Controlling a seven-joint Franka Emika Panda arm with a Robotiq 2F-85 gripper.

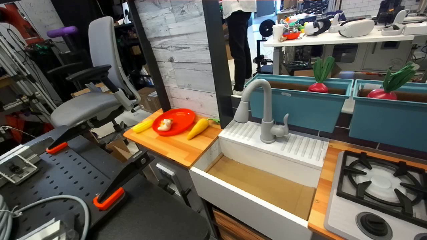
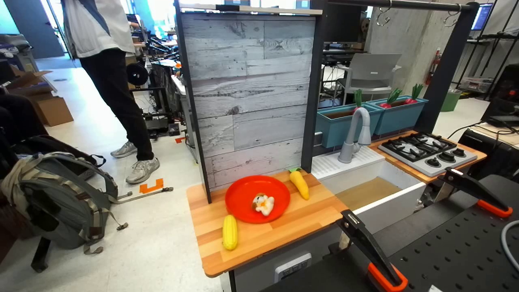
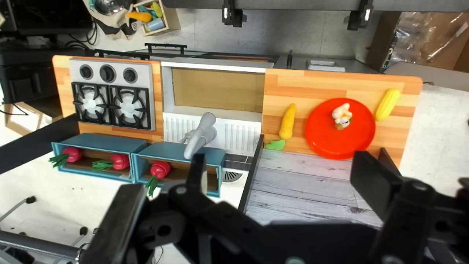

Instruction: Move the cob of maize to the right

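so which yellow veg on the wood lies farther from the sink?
The cob of maize, on the far side of the red plate; the green-topped yellow one lies between plate and sink.

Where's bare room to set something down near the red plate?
Widest: on the wooden counter, away from the plank wall, bordered by cob of maize, red plate, yellow vegetable and sink. Narrow strip: between the cob and counter end. Crowded: between plate and wall, and between plate and cob.

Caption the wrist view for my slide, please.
Wrist view: the cob of maize and a toy carrot flank a red plate on the wooden counter.
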